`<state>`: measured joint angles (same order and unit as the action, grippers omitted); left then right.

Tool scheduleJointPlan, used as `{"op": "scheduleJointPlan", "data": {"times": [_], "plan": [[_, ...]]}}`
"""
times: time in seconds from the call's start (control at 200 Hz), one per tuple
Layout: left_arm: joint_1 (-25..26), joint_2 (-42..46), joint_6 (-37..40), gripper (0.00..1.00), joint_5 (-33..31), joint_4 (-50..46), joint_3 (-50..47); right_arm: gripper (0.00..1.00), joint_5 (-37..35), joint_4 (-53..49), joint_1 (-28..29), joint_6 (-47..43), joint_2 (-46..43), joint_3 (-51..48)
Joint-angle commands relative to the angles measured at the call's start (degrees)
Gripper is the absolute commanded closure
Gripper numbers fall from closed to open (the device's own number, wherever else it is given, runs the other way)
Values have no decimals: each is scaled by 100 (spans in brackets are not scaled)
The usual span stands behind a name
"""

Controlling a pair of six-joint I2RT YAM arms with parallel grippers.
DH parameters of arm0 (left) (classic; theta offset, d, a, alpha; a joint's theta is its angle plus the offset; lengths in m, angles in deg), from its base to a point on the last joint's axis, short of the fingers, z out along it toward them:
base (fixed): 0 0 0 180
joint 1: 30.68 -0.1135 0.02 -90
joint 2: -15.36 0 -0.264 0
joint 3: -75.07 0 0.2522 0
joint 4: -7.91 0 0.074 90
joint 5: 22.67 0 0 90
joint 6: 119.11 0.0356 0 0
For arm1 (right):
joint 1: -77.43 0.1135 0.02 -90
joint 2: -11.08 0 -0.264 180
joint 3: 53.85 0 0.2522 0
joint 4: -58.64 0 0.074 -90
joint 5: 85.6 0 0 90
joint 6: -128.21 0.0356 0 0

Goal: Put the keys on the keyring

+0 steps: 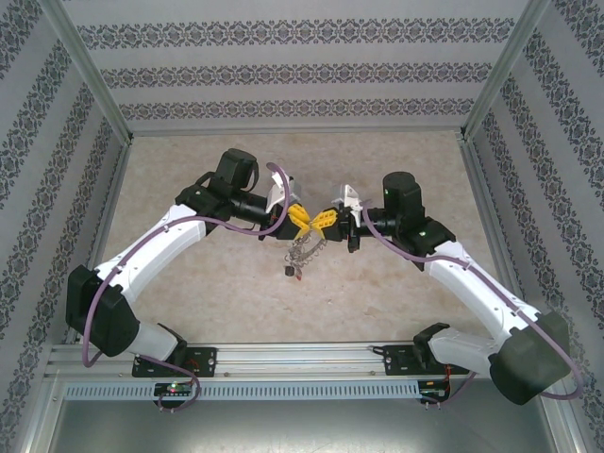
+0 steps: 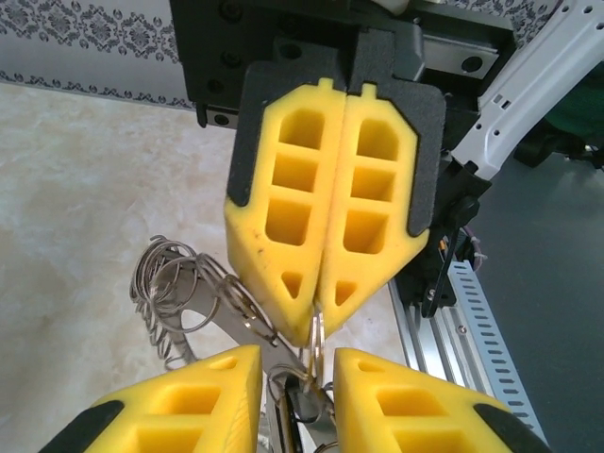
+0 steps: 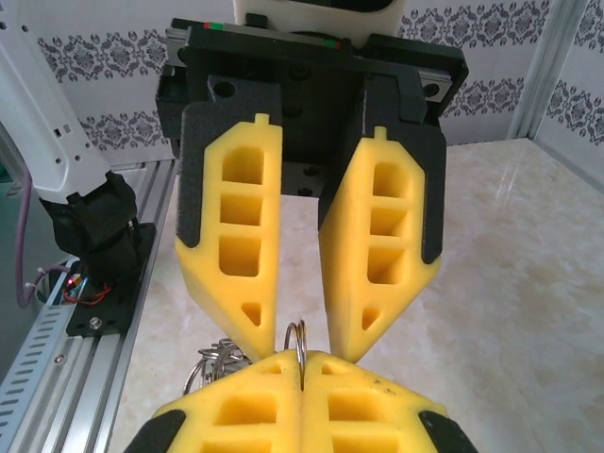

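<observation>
My right gripper (image 3: 302,359) is shut on the edge of a thin silvery keyring (image 3: 298,335), which stands up out of its yellow fingertips. The left gripper (image 2: 298,357) faces it tip to tip. Its jaws stand apart on either side of that keyring (image 2: 317,340), with a gap showing on each side. A bunch of small silvery keys (image 2: 179,288) and wire loops hangs from the ring below the fingers. From above, both grippers meet over the middle of the table, the left gripper (image 1: 300,219) and the right gripper (image 1: 327,219). The keys (image 1: 304,249) dangle beneath them, ending in a small red bit (image 1: 293,274).
The beige marble-look table (image 1: 189,283) is walled by patterned panels at the back and both sides. An aluminium rail (image 1: 302,359) with both arm bases runs along the near edge. The arms reach inward from the left and right corners.
</observation>
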<state>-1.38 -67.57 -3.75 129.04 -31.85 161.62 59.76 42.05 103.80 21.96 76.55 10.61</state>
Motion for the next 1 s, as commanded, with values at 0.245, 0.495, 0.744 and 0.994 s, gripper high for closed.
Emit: {"op": "scheduleJointPlan", "data": {"times": [0.245,0.495,0.744,0.994], "plan": [[57,-55,321,97,174,-476,253,100,30,111,96,33,56,257],[57,-46,609,100,-283,-842,366,100,-67,-442,97,-415,34,272],[203,-67,1192,100,-940,-1469,572,83,-164,-2190,113,-1646,275,773],[298,-157,1421,100,-1018,-1692,675,75,58,-3391,114,-2365,818,1448]]}}
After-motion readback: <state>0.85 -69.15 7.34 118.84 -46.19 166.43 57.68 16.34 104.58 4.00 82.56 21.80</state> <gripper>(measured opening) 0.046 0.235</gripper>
